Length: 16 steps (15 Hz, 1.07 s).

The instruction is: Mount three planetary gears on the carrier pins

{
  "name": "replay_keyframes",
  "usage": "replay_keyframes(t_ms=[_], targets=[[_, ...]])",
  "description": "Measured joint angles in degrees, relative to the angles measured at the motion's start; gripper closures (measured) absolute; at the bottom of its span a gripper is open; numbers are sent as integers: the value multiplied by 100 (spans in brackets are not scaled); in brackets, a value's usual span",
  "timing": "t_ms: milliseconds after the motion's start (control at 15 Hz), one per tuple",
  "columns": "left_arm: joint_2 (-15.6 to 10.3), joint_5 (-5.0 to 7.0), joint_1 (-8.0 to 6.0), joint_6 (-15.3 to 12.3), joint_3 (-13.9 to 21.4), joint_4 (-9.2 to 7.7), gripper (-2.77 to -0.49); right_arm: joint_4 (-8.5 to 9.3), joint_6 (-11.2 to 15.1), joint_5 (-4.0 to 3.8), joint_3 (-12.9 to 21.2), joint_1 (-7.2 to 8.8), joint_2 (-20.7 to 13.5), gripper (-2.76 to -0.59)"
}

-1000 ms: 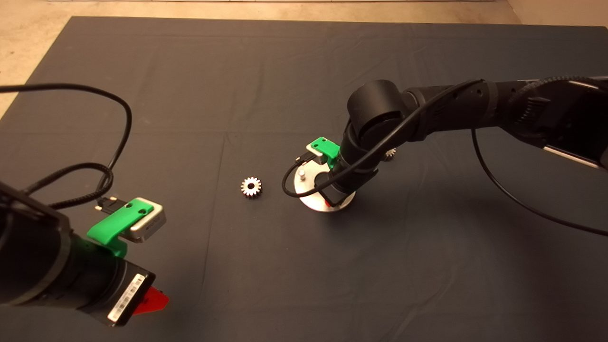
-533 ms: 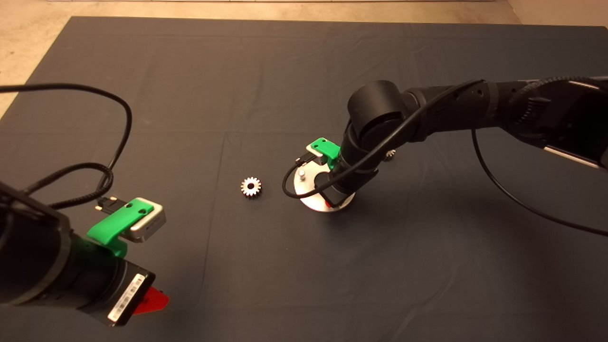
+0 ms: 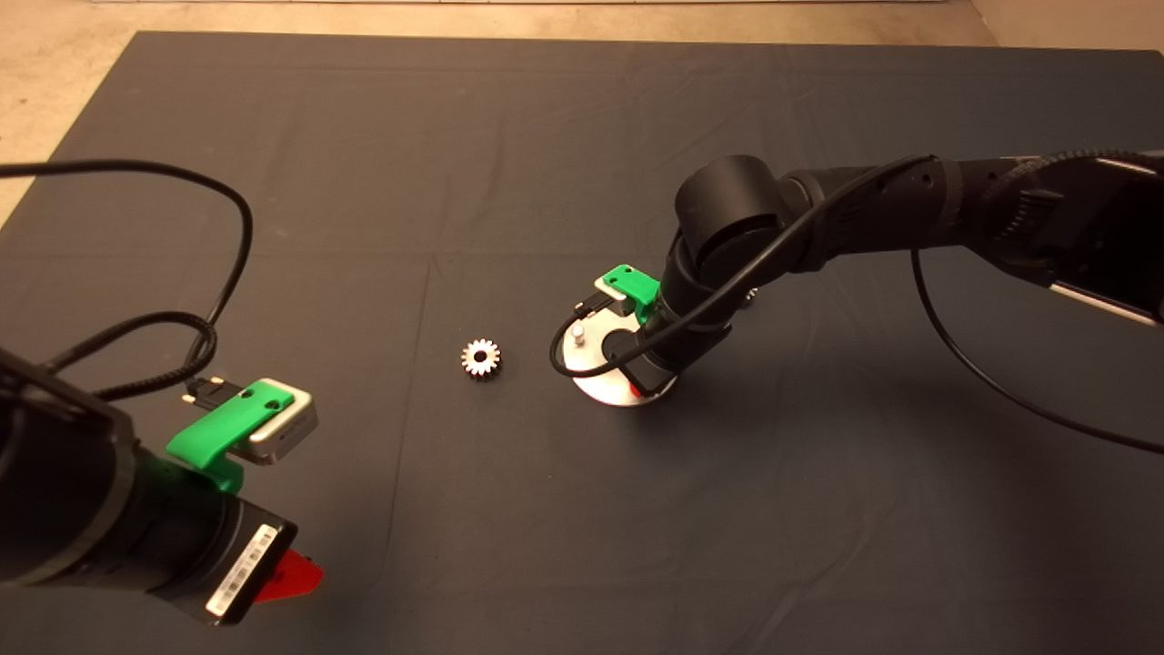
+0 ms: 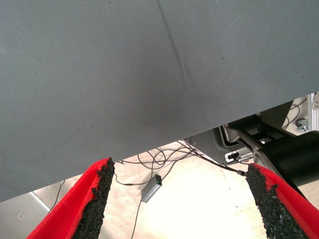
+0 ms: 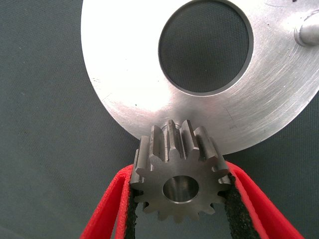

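Note:
The silver carrier disc (image 3: 596, 386) lies mid-mat, with one pin (image 3: 578, 333) showing in the head view. My right gripper (image 3: 640, 387) is right over the disc, shut on one planetary gear (image 5: 178, 180). In the right wrist view the held gear hangs over the rim of the disc (image 5: 129, 74), with one pin (image 5: 308, 29) at the far side. I cannot tell whether it sits on a pin. A second gear (image 3: 480, 357) lies on the mat left of the disc. A third (image 3: 748, 293) peeks from behind the right arm. My left gripper (image 3: 289, 575) is parked at the lower left, open (image 4: 182, 199).
The dark mat (image 3: 509, 155) covers the table, and bare floor shows past its far edge. Cables (image 3: 982, 382) loop from the left arm (image 3: 218, 273) and hang from the right arm. The left wrist view looks past the mat's edge (image 4: 149, 149) at floor and cables.
The right arm and its wrist have shifted slightly to the right over the disc. The left arm and the loose gears have not moved.

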Motion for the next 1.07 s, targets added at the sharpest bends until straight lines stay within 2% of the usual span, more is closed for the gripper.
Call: replay_keyframes(t_ms=[333, 933, 1067], targets=[[-11, -2, 0, 0, 0, -1, -189, -48, -20, 12, 1, -88, -4, -102], [-11, -18, 0, 2, 0, 0, -189, -64, -20, 9, -7, -91, 2, -102], [-11, -21, 0, 2, 0, -1, -189, -126, -35, 9, -16, -140, 2, -102]])
